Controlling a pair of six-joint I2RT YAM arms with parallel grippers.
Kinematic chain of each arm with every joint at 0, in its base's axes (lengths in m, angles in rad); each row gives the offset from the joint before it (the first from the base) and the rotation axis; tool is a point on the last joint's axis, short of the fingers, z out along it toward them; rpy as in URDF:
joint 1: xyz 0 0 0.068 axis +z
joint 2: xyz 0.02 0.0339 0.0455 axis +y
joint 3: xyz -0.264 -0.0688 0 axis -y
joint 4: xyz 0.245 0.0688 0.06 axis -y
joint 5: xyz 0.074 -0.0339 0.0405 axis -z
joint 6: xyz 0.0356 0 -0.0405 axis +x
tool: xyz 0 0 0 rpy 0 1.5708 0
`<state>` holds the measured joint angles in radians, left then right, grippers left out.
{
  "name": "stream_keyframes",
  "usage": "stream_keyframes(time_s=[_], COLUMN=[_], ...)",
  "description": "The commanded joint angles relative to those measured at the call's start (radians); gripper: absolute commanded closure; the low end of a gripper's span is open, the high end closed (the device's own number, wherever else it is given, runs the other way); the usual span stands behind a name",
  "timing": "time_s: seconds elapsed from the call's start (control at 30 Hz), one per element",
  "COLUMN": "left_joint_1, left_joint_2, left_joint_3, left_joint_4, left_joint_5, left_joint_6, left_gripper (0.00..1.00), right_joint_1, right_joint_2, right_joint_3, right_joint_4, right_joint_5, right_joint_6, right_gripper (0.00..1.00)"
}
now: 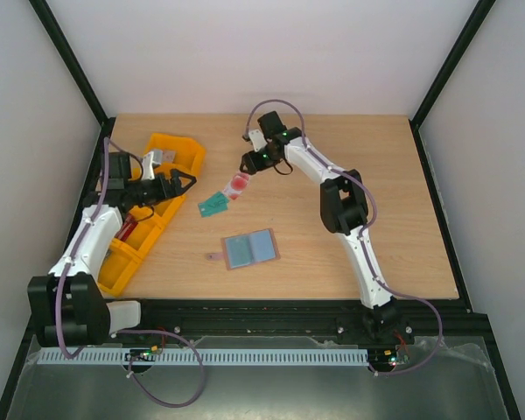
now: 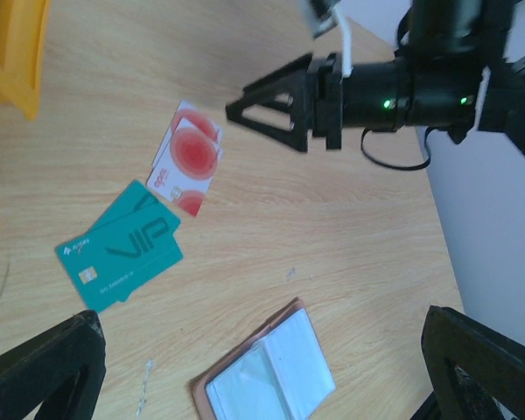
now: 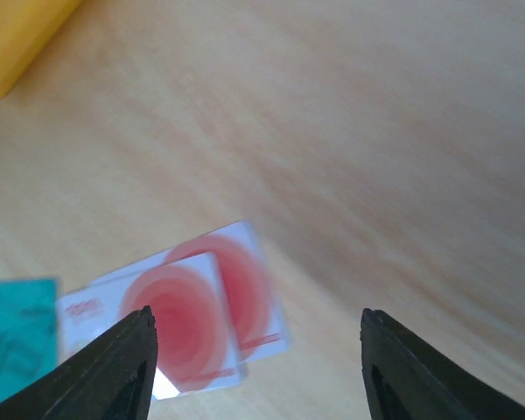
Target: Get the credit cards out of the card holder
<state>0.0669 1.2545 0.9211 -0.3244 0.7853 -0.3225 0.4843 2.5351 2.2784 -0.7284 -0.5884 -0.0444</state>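
1. Under my right gripper (image 3: 258,325), fingers apart and empty, lie the white-pink credit cards (image 3: 192,319), seemingly two overlapped.
2. Just beside them rest the teal cards (image 2: 122,249); the card holder (image 1: 249,249) lies open nearby.
3. My left gripper (image 1: 187,183) gapes wide, empty.

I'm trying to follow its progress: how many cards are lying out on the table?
4: two teal cards overlapping each other, and two white cards with red circles overlapping right beside them. The open holder may hide more.
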Motion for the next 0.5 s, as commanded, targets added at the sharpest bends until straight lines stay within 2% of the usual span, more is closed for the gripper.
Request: stream_keyframes(time_s=[0.0, 0.13, 0.2, 0.27, 0.37, 0.47], left_joint_1=[0.006, -0.002, -0.014, -0.028, -0.062, -0.08], left_joint_2=[-0.015, -0.026, -0.029, -0.026, -0.011, 0.008], left_joint_3=[-0.088, -0.245, -0.304, -0.357, -0.414, -0.431], left_joint_4=[0.059, 0.155, 0.19, 0.218, 0.246, 0.252], left_joint_5=[0.002, 0.029, 0.026, 0.019, 0.0, -0.018], left_joint_6=[-0.092, -0.245, -0.306, -0.36, -0.416, -0.439], left_gripper=[0.01, 0.01, 0.02, 0.03, 0.06, 0.09], right_joint_1=[0.0, 0.022, 0.068, 0.164, 0.307, 0.415], right_joint_2=[-0.07, -0.223, -0.356, -0.495, -0.657, -0.691], right_joint_3=[0.043, -0.053, -0.22, -0.456, -0.747, -0.851], right_joint_4=[0.087, 0.046, 0.062, 0.146, 0.231, 0.201], right_joint_5=[0.309, 0.542, 0.647, 0.727, 0.759, 0.763], right_joint_6=[0.06, 0.188, 0.25, 0.298, 0.393, 0.51], right_gripper=[0.37, 0.37, 0.37, 0.37, 0.39, 0.4])
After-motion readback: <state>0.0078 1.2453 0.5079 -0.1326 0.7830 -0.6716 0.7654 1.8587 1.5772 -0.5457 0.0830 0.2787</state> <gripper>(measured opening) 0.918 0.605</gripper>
